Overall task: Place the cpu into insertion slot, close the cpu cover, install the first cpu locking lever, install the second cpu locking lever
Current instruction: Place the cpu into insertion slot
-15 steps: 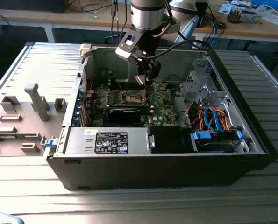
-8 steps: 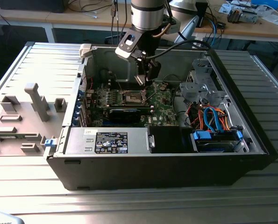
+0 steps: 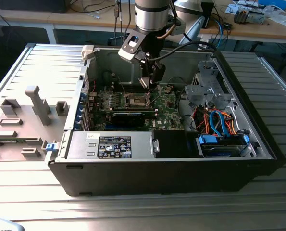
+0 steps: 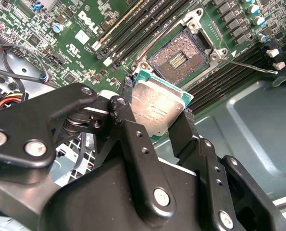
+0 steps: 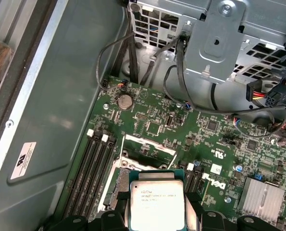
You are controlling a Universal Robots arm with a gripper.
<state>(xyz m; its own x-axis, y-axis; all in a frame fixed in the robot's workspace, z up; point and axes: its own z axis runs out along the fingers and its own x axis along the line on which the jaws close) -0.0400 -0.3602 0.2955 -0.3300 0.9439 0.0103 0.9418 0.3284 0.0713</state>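
Here, pincer [image 4: 155,110] pinching the cpu [image 4: 158,103] by opposite edges, held apart from the uncovered insertion slot [image 4: 179,60]

The surface [image 3: 147,211] is grey metal with long grooves in it. A big open computer case [image 3: 181,168] lies on it in the middle. Just beside the case, on the exterior view's left, lies a flat grey plate [image 3: 25,130] with blocks and posts standing up on it.
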